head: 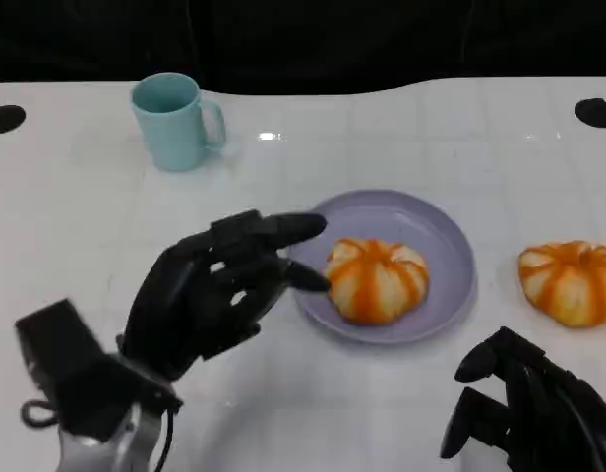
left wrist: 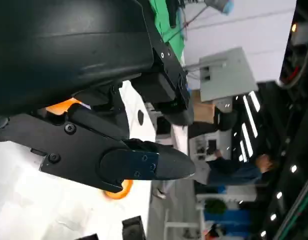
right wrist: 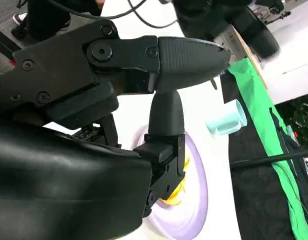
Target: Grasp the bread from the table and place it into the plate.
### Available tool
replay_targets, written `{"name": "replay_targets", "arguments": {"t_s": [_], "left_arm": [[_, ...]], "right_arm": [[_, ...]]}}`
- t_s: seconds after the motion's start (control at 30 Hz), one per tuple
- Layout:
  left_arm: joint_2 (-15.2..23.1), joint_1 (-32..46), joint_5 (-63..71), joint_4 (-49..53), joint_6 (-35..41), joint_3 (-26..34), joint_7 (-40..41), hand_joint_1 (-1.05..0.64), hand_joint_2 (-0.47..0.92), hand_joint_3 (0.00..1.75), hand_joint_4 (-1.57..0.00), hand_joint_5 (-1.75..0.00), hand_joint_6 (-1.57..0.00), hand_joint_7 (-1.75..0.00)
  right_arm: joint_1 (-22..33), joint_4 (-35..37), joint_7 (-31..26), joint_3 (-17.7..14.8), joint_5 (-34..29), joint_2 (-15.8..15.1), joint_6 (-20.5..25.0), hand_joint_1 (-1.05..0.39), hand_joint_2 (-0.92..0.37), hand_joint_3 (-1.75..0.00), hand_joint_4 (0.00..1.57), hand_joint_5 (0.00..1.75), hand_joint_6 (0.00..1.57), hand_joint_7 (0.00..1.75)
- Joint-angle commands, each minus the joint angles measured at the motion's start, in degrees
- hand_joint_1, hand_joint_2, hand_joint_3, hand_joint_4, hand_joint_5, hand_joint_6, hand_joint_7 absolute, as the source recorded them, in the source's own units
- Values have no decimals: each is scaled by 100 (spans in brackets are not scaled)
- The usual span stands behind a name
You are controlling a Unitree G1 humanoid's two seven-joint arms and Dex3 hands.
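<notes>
One bread (head: 376, 279) sits in plate (head: 436, 241); left hand (head: 219, 293) released beside plate, right hand (head: 529, 411) empty. Withdraw left clear without nudging plate.

left hand (head: 219, 290): raised, fingers spread, holding nothing | right hand (head: 529, 408): low, fingers apart

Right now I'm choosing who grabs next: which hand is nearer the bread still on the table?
Right. The right hand sits just in front of the bread on the table; the left hand is beside the plate.
</notes>
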Motion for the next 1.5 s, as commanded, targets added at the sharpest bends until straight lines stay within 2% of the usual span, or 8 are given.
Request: {"name": "replay_targets", "arguments": {"t_s": [0.03, 0.07, 0.27, 0.43, 0.57, 0.7, 0.8, 1.5], "left_arm": [[-136, 425, -469, -354, 274, 162, -175, -61, 92, 31, -58, -153, -70, -95], [-142, 470, -490, -397, 309, 175, -193, -62, 92, 32, -57, -158, -66, -104], [-197, 874, -773, -809, 686, 280, -244, -61, 92, 32, -63, -173, -62, -131], [-220, 1227, -970, -1148, 1227, 334, -75, -60, 92, 30, -71, -175, -63, -143], [-258, 1330, -1084, -1202, 1411, 407, -123, -57, 92, 39, -71, -175, -59, -148], [-356, 1487, -1023, -1257, 1508, 460, -25, -56, 92, 42, -72, -175, -52, -167], [-425, 1631, -980, -1284, 1562, 465, 16, -56, 92, 44, -73, -175, -47, -173], [-364, 1749, -978, -995, 1773, 612, -346, -55, 92, 38, -73, -175, -45, -175]], "right_arm": [[8, -2, 7, -50, 38, -49, -6, -52, -92, -51, 62, 175, 39, 170], [11, -4, 11, -51, 43, -50, -5, -52, -92, -51, 62, 175, 39, 170], [21, -40, -13, -37, 9, -64, 5, -52, -92, -50, 62, 175, 38, 170], [21, -45, -1, -50, 23, -77, -5, -51, -92, -51, 62, 175, 38, 171], [26, -44, 32, -73, 66, -88, -4, -52, -92, -50, 63, 175, 39, 171], [36, -72, 45, -79, 53, -128, 14, -52, -92, -50, 62, 175, 39, 170], [39, -54, 63, -72, 26, -125, -47, -51, -92, -51, 63, 175, 39, 171], [10, -54, 43, -134, 83, -91, 32, -52, -92, -47, 62, 175, 39, 169]]}}
